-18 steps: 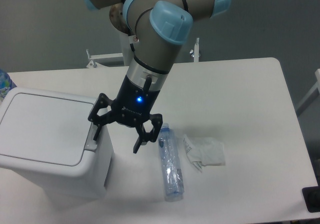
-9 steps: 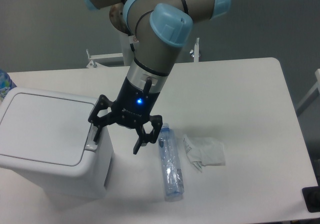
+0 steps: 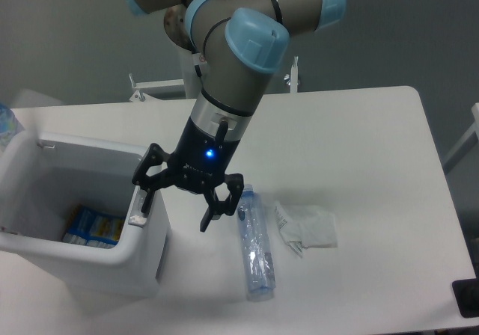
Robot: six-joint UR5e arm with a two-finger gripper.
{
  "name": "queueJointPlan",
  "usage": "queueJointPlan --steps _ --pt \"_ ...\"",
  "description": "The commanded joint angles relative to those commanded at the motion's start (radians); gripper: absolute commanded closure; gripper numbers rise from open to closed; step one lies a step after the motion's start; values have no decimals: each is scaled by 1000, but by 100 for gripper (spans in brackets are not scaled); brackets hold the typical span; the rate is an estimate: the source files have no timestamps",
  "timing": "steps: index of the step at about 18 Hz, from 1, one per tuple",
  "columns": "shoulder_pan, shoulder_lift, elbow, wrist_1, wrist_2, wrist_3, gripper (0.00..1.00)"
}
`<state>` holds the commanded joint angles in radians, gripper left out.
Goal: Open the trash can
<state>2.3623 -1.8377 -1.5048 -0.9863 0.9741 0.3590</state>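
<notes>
The white trash can (image 3: 82, 253) stands open, blue packaging visible inside; the gripper (image 3: 175, 209) has its fingers spread, one touching the grey tab (image 3: 138, 214).

A UR5e arm (image 3: 232, 58) is showing its familiar livery: matte grey tubular links joined by rounded joints, each capped in pale sky-blue plastic. The wrist is narrowing into a silver-grey metal collar, over which a thin black cable is running down toward the tool. Below it, a black cylindrical housing is glowing with a single small blue indicator light, faint white lettering sitting just beneath. The black pincer (image 3: 178, 208) is ending in two angular, open-framed linkage fingers (image 3: 210, 210) with slim dark tips, their skeletal struts contrasting with the smooth body above.
</notes>
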Motion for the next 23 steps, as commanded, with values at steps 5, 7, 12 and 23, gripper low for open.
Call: queueJointPlan --steps 5,7,12,23 --pt "2 -3 17 -2 -2 0 0" --pt "12 -5 32 11 -2 2 0" --pt "84 -11 41 11 -5 6 0" --pt "216 -61 -11 15 0 152 0"
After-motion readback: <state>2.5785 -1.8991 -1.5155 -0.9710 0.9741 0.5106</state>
